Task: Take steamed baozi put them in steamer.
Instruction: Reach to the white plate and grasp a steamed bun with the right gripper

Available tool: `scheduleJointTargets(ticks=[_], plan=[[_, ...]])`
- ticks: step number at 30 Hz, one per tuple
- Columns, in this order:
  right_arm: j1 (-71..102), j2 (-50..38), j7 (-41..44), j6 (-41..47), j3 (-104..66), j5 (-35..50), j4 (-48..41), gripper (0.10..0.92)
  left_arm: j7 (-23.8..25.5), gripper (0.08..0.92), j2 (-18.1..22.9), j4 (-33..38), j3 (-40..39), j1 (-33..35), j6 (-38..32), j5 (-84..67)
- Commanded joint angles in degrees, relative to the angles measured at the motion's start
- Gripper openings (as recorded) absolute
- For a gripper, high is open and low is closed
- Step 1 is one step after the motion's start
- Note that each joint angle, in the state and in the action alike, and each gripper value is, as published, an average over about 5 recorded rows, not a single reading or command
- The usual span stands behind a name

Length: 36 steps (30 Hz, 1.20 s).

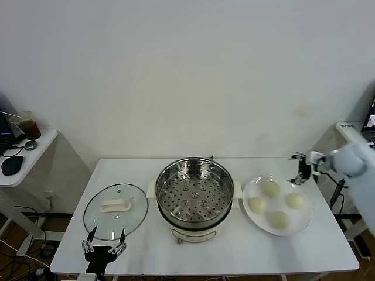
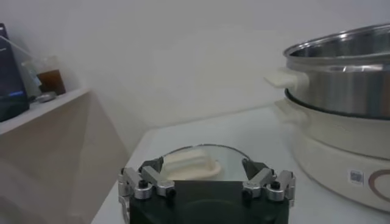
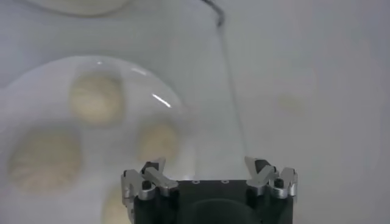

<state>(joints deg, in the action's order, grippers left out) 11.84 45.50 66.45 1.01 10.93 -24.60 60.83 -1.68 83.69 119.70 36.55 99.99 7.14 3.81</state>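
Note:
Four pale baozi lie on a white plate [image 1: 302, 225] right of the steamer; one baozi [image 1: 271, 188] is at the plate's far side. The shiny steamer [image 1: 194, 191] with its perforated tray stands mid-table, empty; its wall shows in the left wrist view [image 2: 341, 85]. My right gripper [image 1: 302, 170] is open and empty, hovering above the plate's far right edge. In the right wrist view the baozi [image 3: 96, 97] lie on the plate [image 3: 36, 79] beside the gripper [image 3: 207, 167]. My left gripper [image 1: 105, 241] is open and empty, parked at the table's front left by the glass lid [image 1: 115, 211].
The glass lid with a white handle [image 2: 189, 164] lies flat left of the steamer. A side table [image 1: 17, 158] with a cup and a mouse stands at the far left. A white wall is behind the table.

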Motion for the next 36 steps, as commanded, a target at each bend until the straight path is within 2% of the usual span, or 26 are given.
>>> scheduleJointTargets(ticks=[1, 36], plan=[[-11.86, 9.03, 5.65, -7.15, 13.69, -6.23, -15.99, 0.823, 0.02, 0.823, 0.09, -0.59, 0.02, -0.11, 0.02, 0.00], [-6.15, 13.80, 0.96, -9.23, 3.34, -14.67, -24.09, 0.823, 0.25, 0.823, 0.00, -0.45, -0.54, 0.40, 0.06, 0.22]])
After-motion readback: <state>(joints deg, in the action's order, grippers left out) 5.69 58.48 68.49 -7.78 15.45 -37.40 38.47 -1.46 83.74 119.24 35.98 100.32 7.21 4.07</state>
